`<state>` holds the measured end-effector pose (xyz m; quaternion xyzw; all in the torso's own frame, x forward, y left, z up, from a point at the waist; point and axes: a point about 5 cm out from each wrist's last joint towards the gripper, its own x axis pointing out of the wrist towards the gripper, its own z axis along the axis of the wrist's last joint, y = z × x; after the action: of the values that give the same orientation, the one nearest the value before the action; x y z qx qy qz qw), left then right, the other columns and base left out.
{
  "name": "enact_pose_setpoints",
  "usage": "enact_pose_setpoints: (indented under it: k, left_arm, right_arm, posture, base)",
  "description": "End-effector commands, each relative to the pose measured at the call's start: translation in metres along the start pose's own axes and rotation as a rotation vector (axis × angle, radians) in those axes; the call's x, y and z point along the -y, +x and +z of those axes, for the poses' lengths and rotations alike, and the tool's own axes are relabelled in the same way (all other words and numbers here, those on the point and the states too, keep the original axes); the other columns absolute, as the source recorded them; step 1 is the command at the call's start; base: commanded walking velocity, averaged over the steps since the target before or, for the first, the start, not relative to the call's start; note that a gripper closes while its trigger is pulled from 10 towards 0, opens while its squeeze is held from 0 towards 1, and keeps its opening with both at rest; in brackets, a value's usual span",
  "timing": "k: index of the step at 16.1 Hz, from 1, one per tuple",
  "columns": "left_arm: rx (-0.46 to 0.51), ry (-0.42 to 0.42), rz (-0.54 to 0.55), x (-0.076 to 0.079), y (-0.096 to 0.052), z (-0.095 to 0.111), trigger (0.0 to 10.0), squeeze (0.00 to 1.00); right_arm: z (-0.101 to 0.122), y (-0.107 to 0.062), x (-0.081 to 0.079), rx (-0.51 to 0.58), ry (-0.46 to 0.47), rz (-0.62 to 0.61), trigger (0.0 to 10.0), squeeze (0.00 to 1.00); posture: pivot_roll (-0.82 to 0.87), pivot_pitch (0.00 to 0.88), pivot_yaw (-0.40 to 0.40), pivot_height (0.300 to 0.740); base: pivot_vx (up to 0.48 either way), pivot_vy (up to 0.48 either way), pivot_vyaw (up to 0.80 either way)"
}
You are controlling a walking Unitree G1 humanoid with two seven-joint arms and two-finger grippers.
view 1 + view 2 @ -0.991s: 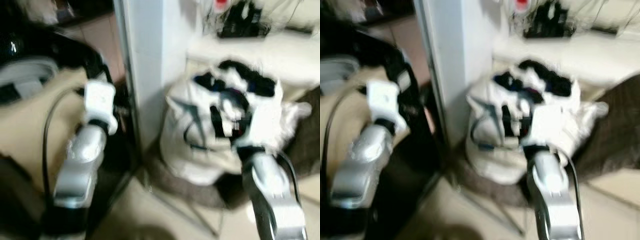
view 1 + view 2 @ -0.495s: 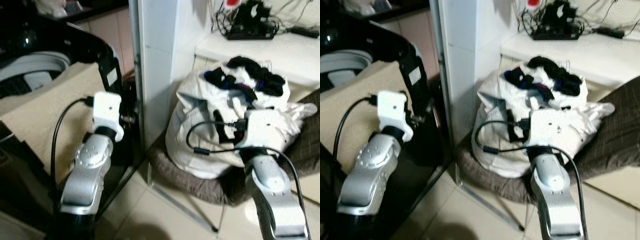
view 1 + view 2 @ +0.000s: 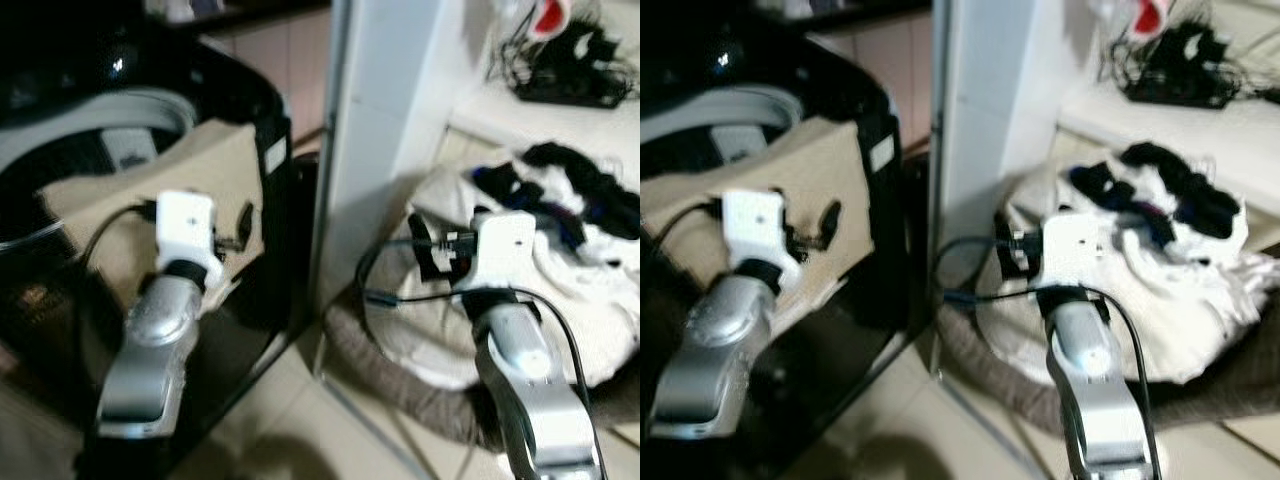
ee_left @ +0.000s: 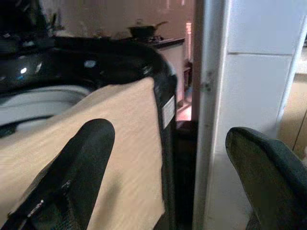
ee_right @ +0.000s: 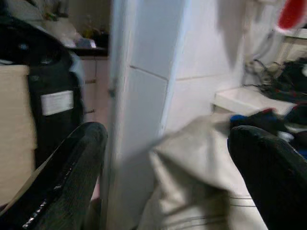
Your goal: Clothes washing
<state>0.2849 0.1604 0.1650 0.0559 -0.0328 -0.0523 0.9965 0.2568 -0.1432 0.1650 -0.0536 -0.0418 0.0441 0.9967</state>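
Washing machine (image 3: pixel 150 110): standing at the robot's left, black-bodied with a grey inner rim; showing a glossy black front corner bearing a small white label.
Beige cloth (image 3: pixel 215 175): lying draped over the machine's top and hanging down its near side; appearing in the left wrist view as a tan sheet (image 4: pixel 110 143) running up to the black corner.
White pillar (image 3: pixel 385 130): rising between the machine and the laundry, tiled, with a metal edge strip facing the machine.
Laundry bag (image 3: pixel 1160 300): sitting to the right of the pillar, white and crumpled, resting on a brown-grey cushion (image 3: pixel 400 385); holding dark and blue garments (image 3: pixel 1180 190) heaped at its top.
Left gripper (image 3: pixel 230 232): hovering in front of the beige cloth, just beside the machine's black corner; fingers (image 4: pixel 72 177) standing spread wide apart, gripping nothing.
Right gripper (image 3: pixel 425 245): hovering at the near left side of the laundry bag, close to the pillar; fingers (image 5: pixel 67 172) standing spread wide apart, gripping nothing; touching the bag or not, cannot tell.
Arms: both silver, reaching forward from the lower edge, each carrying a white wrist block and a black cable.
Ledge (image 3: pixel 1210 125): running behind the bag, white, carrying a tangle of black cables (image 3: pixel 570 65).
Floor (image 3: pixel 320 430): showing pale tile between machine and cushion.
Picture quality: blurring slightly in both eye views.
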Motion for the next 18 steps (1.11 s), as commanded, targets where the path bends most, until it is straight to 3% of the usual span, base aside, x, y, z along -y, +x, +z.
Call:
enact_pose_setpoints:
  k: [1,12,14,16,18]
  left_arm:
    - [0.009,-0.016,-0.045,0.012,0.0,0.003,10.0,0.0]
    - [0.001,0.003,-0.023,0.003,-0.001,0.002,10.0,0.0]
    - [0.004,-0.013,-0.024,0.004,-0.001,0.002,10.0,0.0]
    - [0.014,0.024,-0.052,0.006,0.0,0.003,10.0,0.0]
    - [0.03,0.019,-0.073,0.008,0.002,0.005,10.0,0.0]
  right_arm:
    - [-0.002,-0.003,0.009,-0.007,-0.02,-0.032,10.0,0.0]
    - [0.0,-0.005,-0.002,0.016,0.038,0.02,10.0,0.0]
    - [-0.002,-0.006,0.001,0.006,0.038,0.0,10.0,0.0]
    - [-0.008,-0.009,0.004,-0.027,0.063,-0.027,10.0,0.0]
    - [-0.008,-0.011,0.005,-0.029,0.084,-0.038,10.0,0.0]
  posture:
    - [-0.03,0.017,-0.027,0.74]
    - [-0.03,0.014,-0.025,0.74]
    - [-0.03,0.018,-0.022,0.74]
    - [-0.02,0.022,-0.018,0.74]
    - [-0.03,0.021,-0.008,0.74]
  base:
    - [0.33,0.0,0.0]
    - [0.301,0.0,0.0]
    - [0.0,0.0,0.0]
    - [0.0,0.0,0.0]
    - [0.0,0.199,-0.77]
